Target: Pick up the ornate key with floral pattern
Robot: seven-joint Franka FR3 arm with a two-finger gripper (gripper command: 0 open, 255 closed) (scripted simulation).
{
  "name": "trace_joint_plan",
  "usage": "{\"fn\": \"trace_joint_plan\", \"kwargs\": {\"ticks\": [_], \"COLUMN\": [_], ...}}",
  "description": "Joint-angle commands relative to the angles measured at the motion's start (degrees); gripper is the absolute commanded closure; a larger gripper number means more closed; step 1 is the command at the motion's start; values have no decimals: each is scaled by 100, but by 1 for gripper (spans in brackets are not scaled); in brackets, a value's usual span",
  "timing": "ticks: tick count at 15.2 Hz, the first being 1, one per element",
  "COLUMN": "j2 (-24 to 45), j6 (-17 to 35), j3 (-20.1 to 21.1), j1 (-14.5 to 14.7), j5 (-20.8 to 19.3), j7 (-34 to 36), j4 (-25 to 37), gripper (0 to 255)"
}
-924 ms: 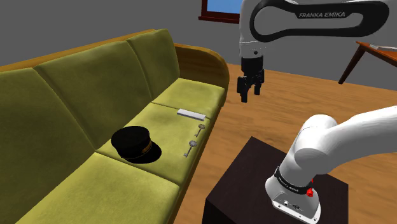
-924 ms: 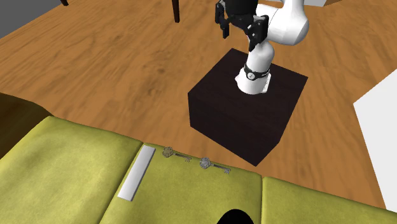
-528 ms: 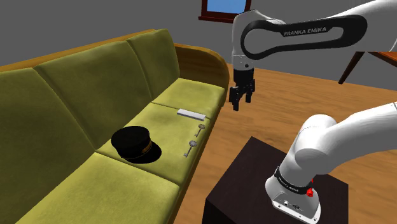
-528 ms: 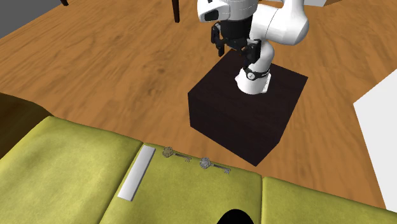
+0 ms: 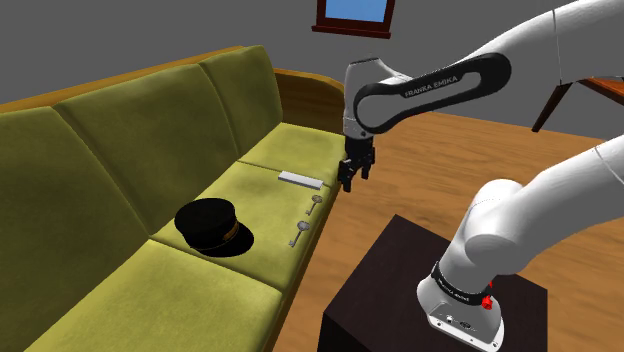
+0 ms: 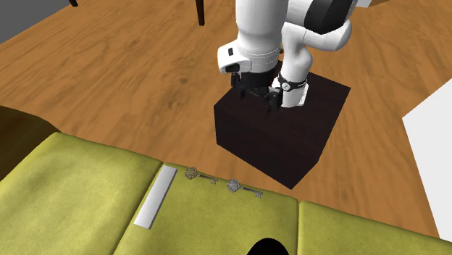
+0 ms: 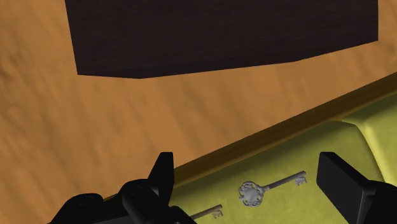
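Since the earlier shoulder view the gripper (image 5: pixel 355 172) has swung down from the top of the frame to its centre, still well above the sofa and out in front of its front edge. Its fingers stand apart, holding nothing.

The ornate key (image 7: pixel 254 193) lies flat on the seat just inside that front edge, at the lower middle of the second exterior view. Its long axis follows the edge, with the flowery bow toward that view's left and the bit toward its right.

My worry is the second key (image 6: pixel 199 174), lying just beside it on the left and looking much the same, so a small drift could land on the wrong one. The open fingers also look lined up along the shaft, not across it. Closing like that could slide the key off the edge.
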Motion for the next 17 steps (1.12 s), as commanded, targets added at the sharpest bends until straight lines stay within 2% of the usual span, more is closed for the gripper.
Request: {"fn": "trace_joint_plan", "kwargs": {"ticks": [1,9,17], "j2": [344,2100,4030], "j6": [590,2648,4255], "j3": [-1,20,148], "j1": [44,241,362], "j5": [20,192,497], "j7": [-48,-273,-596], "j4": [-113,29,795], "gripper": [0,0,0]}}
